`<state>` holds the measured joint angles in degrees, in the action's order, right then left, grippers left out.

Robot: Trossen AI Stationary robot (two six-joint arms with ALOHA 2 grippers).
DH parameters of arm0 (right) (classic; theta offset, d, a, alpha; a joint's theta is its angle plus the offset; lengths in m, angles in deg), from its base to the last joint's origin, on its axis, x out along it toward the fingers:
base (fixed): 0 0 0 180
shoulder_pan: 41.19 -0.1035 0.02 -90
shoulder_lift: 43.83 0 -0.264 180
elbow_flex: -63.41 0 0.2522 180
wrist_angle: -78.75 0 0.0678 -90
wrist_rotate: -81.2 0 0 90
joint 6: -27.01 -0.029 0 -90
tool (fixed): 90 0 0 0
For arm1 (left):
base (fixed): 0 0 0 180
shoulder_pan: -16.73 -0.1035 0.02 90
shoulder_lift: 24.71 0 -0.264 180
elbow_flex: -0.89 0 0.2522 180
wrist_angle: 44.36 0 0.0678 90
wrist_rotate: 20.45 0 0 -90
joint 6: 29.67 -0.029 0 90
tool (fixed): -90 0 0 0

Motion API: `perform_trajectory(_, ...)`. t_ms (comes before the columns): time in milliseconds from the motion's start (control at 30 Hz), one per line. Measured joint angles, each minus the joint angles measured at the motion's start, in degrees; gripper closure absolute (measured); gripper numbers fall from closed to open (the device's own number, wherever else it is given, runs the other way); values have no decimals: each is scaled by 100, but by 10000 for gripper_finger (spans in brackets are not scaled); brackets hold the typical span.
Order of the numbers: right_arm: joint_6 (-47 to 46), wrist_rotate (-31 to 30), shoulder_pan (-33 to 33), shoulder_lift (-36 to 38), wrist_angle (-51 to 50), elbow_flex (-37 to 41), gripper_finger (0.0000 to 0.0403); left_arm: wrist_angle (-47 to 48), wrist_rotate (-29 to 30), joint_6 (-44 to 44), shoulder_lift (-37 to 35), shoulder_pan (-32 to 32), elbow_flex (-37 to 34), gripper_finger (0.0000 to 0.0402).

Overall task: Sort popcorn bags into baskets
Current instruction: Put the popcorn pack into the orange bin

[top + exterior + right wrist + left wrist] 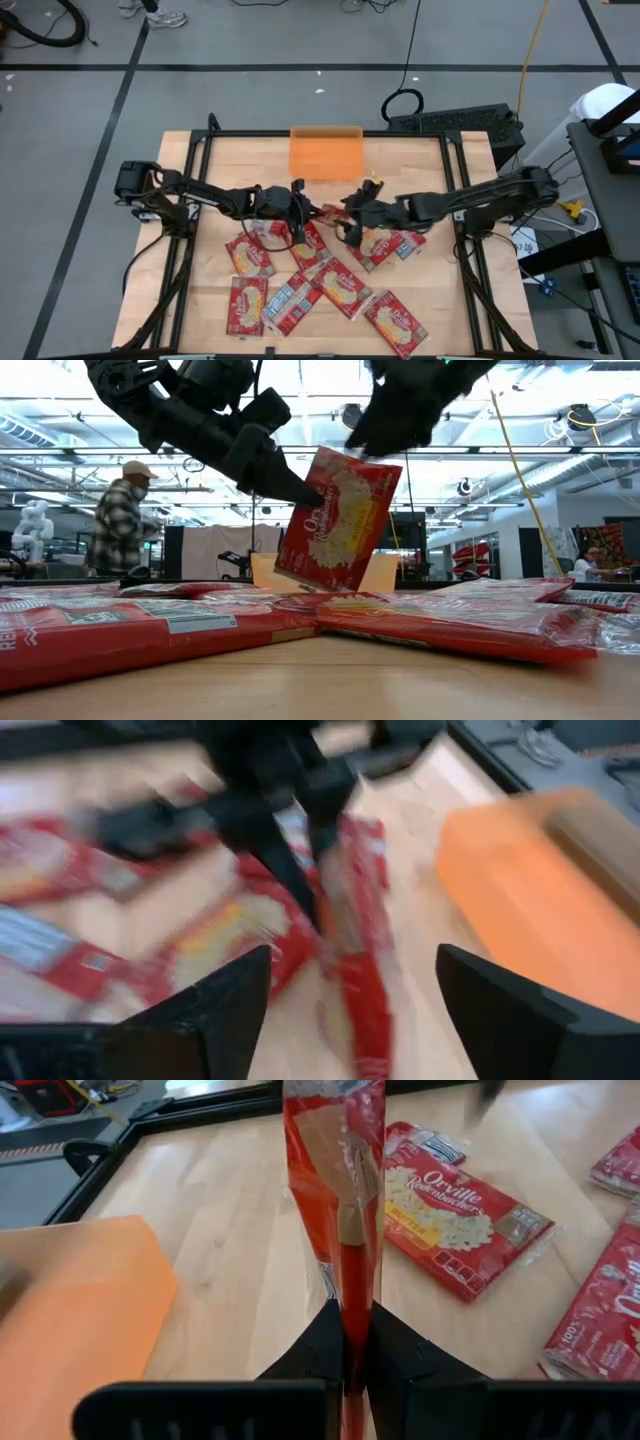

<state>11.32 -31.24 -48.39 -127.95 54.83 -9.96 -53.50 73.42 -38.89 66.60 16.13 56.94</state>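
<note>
One camera looks straight down on the desk (200,160); another sits level at desk height; both wrist cameras share the orange bin (70,1320).

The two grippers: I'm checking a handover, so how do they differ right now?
The left gripper has its jaws shut on a popcorn bag, held upright on edge above the table; the right gripper has its jaws wide open and holds nothing. Both are near the table's middle, in front of the orange basket.
</note>
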Motion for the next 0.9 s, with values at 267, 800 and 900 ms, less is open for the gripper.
perform_trajectory(267, 543, 755, 504, -750, 446, -9, 149, 32, 219, -115, 0, 65, 1, 377)
perform_trajectory(800, 586, 1318, 539, -495, -380, -4, 361, -106, 1796, 250, -188, 698, -2, 214)
perform_trajectory(900, 591, 1160, 524, -215, -651, -2, 364, 155, 2435, 668, -481, 904, -17, 155)
